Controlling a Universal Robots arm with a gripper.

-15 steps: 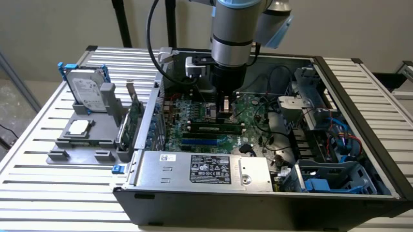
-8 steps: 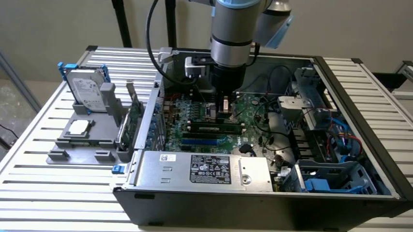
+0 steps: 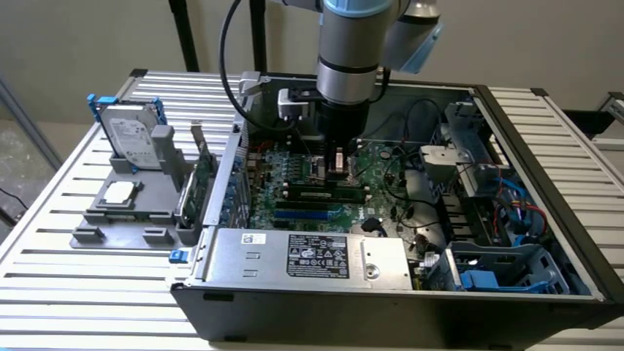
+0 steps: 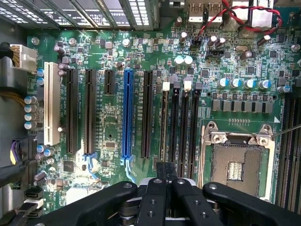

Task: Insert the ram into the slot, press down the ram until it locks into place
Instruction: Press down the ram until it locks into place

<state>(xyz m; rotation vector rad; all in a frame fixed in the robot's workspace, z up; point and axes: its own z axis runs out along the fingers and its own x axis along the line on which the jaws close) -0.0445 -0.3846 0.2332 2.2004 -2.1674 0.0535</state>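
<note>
Jaws (image 4: 165,188) fill the nearest part of the wrist view: two black fingers (image 4: 153,202) pressed together with no gap between their tips, which rest at the near end of the black memory sockets. Just beyond them four narrow sockets run side by side between the blue slot (image 4: 127,113) and the silver processor socket (image 4: 240,162). The ram (image 4: 164,117) stands edge-on in the one nearest the blue slot, showing as a thin pale line along the slot (image 4: 165,136), with a white end clip (image 4: 165,86) at its far end. The three sockets beside it look dark and unfilled.

In the exterior view, the open computer case (image 3: 390,307) sits on a slatted metal surface (image 3: 58,219), its grey power supply (image 3: 312,256) along the closest wall. Deeper in lies the green motherboard (image 3: 292,212), where the ram (image 3: 317,194) shows as a dark strip lying across the board. The gripper (image 3: 337,157) hangs just past it, low over the board — carried by the arm (image 3: 349,44) coming straight down from above.

Toward the exterior view's left, outside the case, a grey fixture (image 3: 127,208) holds a processor chip (image 3: 119,191) lying flat and, farther back, a hard drive (image 3: 127,135) standing upright. An upright green expansion card (image 3: 203,186) stands between the fixture and the case wall.
</note>
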